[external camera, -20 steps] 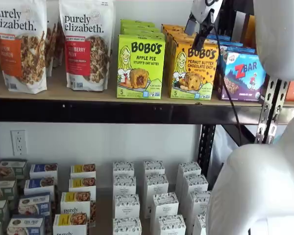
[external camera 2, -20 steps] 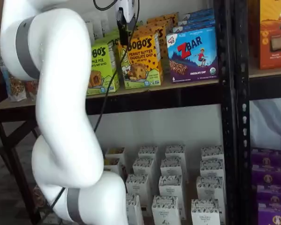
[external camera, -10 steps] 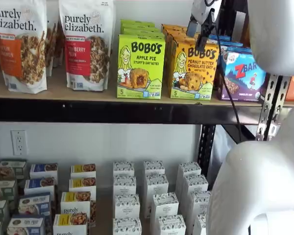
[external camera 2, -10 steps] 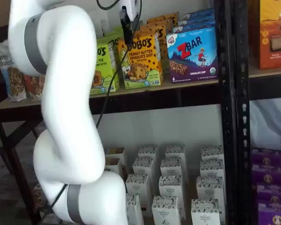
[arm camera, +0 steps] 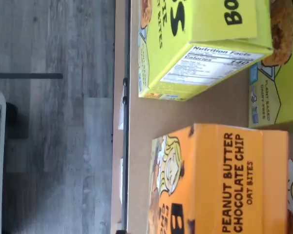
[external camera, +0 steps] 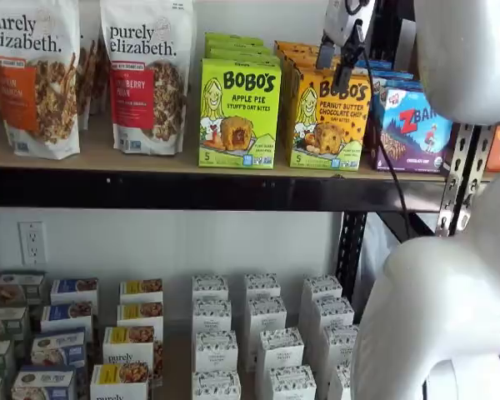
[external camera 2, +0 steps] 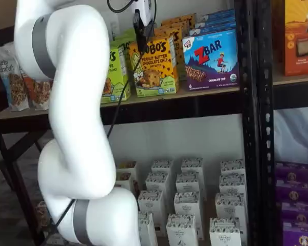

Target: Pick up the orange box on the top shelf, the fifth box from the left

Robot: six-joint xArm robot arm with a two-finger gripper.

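The pincer (external camera: 337,60) hangs over the front top edge of the orange box (external camera: 331,117) on the top shelf (external camera: 175,158), fingers released with a clear gap. A lime-green box (external camera: 239,113) and a ZBar box (external camera: 413,127) flank it closely; open room lies above.

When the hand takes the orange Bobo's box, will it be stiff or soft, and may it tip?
The orange box looks like a flat-sided carton, so probably stiff but crushable. It stands upright and narrow on the top shelf, so a push could tip it. Its printed faces may be slightly slippery.
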